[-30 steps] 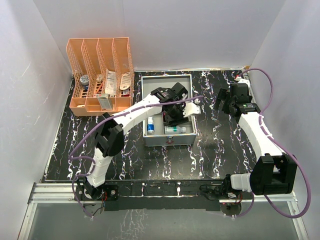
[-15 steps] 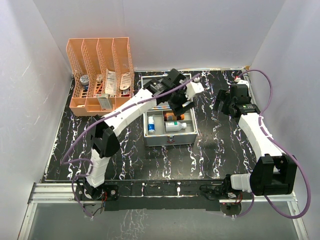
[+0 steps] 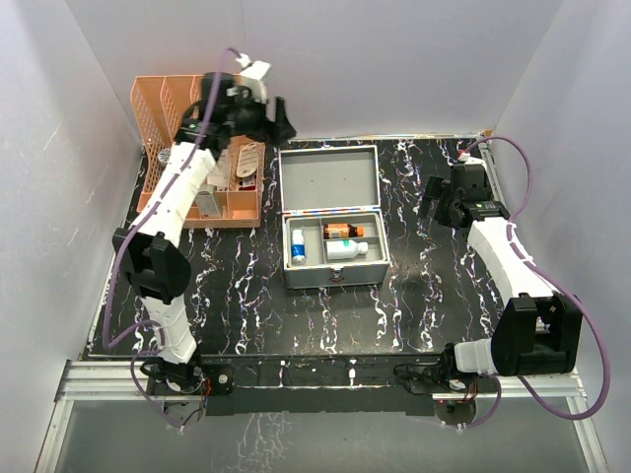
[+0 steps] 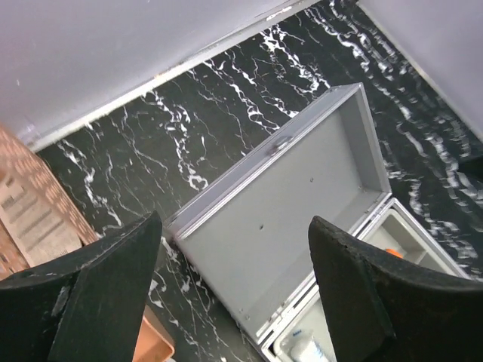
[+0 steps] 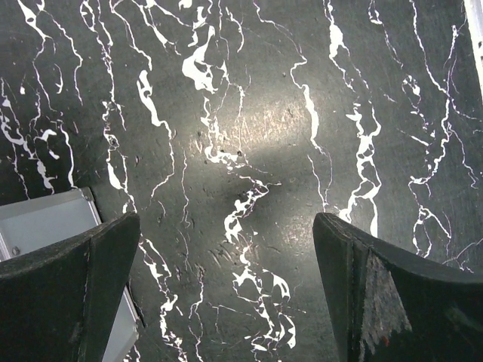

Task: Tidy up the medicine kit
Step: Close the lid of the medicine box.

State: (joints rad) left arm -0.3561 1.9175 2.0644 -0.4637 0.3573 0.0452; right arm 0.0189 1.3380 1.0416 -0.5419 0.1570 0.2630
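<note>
Stock as I see it from the console:

1. Medicine kit [image 3: 330,217]: a silver-grey rectangular metal case at the middle of the table. Its lid is thrown back flat towards the rear wall, and I see a smooth grey lining inside. The tray half lies nearer the arms and is divided into compartments.
2. Contents: in the narrow left compartment I count one small white bottle with a blue label [image 3: 298,246]. In the wider right compartment an orange bottle [image 3: 343,231] lies at the back, and a white bottle with a teal label [image 3: 346,250] lies on its side in front of it.
3. Table [image 3: 434,296]: a black, glossy surface veined in white like marble.
4. Orange file rack [image 3: 163,103]: slotted plastic with four upright bays, in the back left corner and stuffed with packets.
5. Left gripper [image 3: 281,118]: raised beside the rack's top. Its matte black fingers [image 4: 113,286] are spread wide with nothing between them. My wrist view looks down on the kit's lid.
6. Right gripper [image 3: 439,202]: right of the kit and apart from it. Its jaws are released wide over bare table, and I see nothing held.
</note>
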